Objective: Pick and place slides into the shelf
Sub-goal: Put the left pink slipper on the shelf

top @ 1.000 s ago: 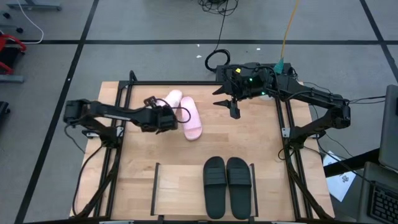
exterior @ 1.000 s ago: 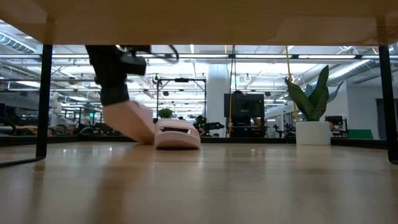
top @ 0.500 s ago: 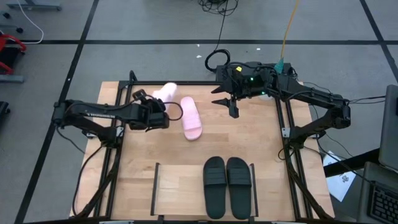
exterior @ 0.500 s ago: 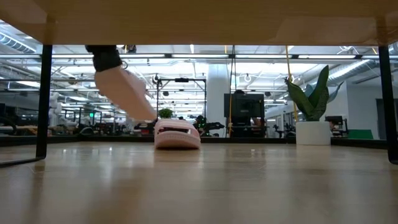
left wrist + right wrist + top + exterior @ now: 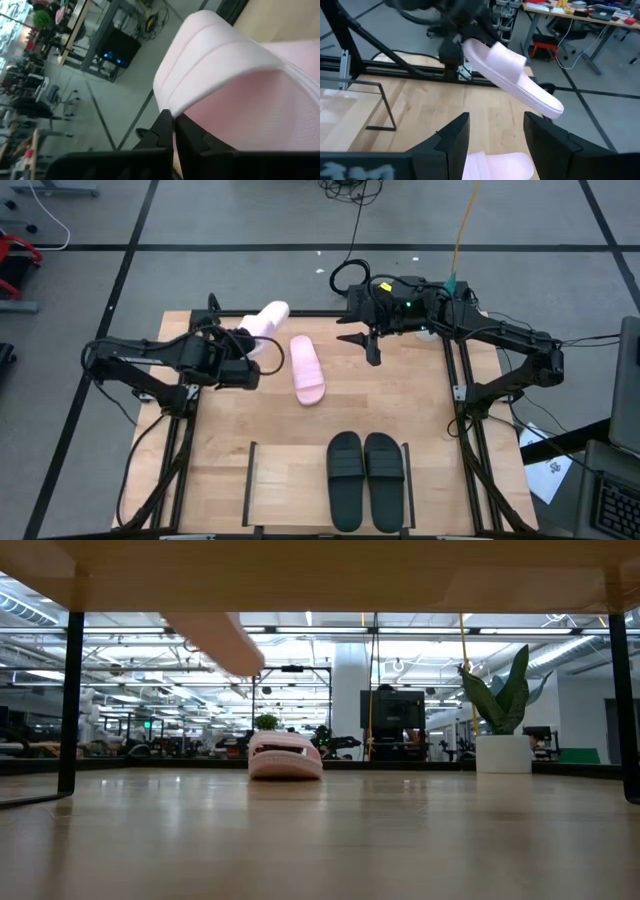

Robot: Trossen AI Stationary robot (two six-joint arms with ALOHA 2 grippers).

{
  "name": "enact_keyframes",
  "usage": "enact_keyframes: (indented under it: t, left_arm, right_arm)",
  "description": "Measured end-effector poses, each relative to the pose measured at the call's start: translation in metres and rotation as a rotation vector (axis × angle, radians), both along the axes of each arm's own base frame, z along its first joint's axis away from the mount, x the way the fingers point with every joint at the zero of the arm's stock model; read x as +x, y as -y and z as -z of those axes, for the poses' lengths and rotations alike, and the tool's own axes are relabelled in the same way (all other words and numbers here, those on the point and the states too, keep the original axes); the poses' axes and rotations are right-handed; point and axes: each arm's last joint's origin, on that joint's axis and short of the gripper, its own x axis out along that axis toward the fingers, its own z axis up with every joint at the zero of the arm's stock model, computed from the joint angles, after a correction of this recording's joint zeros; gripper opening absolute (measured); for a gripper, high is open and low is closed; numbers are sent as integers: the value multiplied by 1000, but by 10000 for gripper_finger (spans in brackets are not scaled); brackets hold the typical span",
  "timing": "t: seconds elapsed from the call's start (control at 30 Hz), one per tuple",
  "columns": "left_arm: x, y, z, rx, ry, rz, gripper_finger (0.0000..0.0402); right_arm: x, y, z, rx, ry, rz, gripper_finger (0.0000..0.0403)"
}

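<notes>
We list two matte-black jointed arms, looped black cables at each wrist; right hand [image 5: 368,343] with tapered dark fingers, green indicator lights behind it.

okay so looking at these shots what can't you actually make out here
- High view: where the left gripper pinches the lifted pink slide; the wrist covers it.
- Low view: that slide is cut off by the board overhead; both arms and the black slides are out of frame.
- Right wrist view: the pink slide on the table is partly behind the right gripper's open fingers.

Two slides [image 5: 365,479] on shelf [image 5: 290,485], right half
</notes>
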Motion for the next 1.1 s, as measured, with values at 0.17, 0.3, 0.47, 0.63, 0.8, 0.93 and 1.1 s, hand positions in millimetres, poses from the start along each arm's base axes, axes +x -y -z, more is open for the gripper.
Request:
enact_keyframes:
  t: [0.17,0.3,0.47,0.63,0.8,0.93,1.1]
  left_arm:
    - [15,21,-14,-19,-12,68,0]
    - [30,36,-18,-31,-11,123,0]
    - [37,45,-28,-50,25,151,0]
    - [41,47,-50,-1,71,178,0]
    - [49,43,-69,72,72,192,0]
    - [56,43,-82,128,50,218,0]
    - [65,44,-91,196,8,241,0]
  right_arm:
    - [0,4,0,-34,-3,93,178]
    - [-2,8,0,-87,-28,230,178]
    - [-5,9,1,-111,-51,262,178]
    - [-10,7,-5,-114,-30,262,178]
    - [-19,4,-11,-108,-14,267,178]
    - [-26,2,-15,-103,-1,269,178]
    - [-34,-1,-20,-94,11,244,178]
